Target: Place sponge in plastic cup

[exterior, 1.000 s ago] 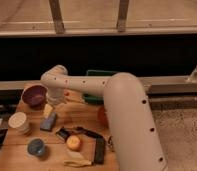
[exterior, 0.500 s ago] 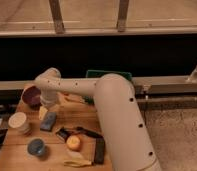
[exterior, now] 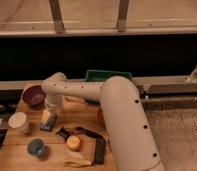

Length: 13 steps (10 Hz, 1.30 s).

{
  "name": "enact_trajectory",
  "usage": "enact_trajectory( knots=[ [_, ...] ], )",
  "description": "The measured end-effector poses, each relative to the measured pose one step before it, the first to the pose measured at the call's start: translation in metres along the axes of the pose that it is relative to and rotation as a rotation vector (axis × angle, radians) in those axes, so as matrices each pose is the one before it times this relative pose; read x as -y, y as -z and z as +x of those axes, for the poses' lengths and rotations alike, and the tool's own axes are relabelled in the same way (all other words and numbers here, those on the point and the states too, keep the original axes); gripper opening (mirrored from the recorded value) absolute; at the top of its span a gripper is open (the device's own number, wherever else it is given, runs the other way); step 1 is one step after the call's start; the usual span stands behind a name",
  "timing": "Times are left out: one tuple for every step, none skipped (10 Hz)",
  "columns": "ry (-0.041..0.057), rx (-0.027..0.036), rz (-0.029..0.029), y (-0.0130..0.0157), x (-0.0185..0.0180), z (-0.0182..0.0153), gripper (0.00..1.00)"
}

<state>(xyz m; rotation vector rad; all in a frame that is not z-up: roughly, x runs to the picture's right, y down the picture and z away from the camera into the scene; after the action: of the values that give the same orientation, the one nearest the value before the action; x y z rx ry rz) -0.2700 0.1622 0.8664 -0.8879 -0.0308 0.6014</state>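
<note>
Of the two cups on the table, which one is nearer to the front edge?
The light-blue plastic cup; the taller white cup stands further back, to its left. The gripper is at the sponge.

Jaws over sponge point(exterior: 49, 123); plastic cup point(exterior: 36, 147) front-left of it; bowl point(exterior: 33, 94) behind.

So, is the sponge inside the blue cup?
No, the sponge lies on the table under the gripper, apart from the plastic cup.

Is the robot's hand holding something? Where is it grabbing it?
It cannot be told. The gripper is down at the upper end of the small flat grey-blue sponge, but whether it grips the sponge does not show.
</note>
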Motion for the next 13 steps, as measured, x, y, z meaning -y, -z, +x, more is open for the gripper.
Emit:
enact_trajectory(
  knots=[
    [-0.00064,0.00187,-0.00433,-0.00134,-0.00154,0.00071,0.80],
    [0.00509,-0.00169,-0.00306,-0.00252,-0.00304,0.00001,0.78],
    [0.00733,-0.00398,0.00356,-0.00130,-0.00162,-0.00014,0.72],
    [0.01138,-0.00490,0.00720,-0.00095,-0.00228,-0.00095,0.62],
    [0.01288,-0.00493,0.00945,0.00007,-0.00285,-0.00182,0.52],
    [0.00926,-0.00295,0.00712,0.00039,-0.00186,-0.00133,0.40],
    [0.00120,0.00340,0.00018,0.00055,-0.00057,-0.00125,0.32],
    [0.00014,-0.00179,0.00028,0.00040,0.00004,0.00045,0.20],
    [0.00027,-0.00216,0.00012,0.00051,-0.00015,0.00047,0.10],
    [0.00028,-0.00125,0.00000,-0.00002,-0.00010,0.00022,0.02],
    [0.00003,-0.00020,0.00001,0.00004,-0.00002,0.00010,0.00],
    [0.00088,-0.00202,0.00182,0.00036,0.00026,0.00086,0.00],
    [-0.00005,-0.00097,-0.00009,-0.00006,-0.00001,0.00028,0.00]
  ],
)
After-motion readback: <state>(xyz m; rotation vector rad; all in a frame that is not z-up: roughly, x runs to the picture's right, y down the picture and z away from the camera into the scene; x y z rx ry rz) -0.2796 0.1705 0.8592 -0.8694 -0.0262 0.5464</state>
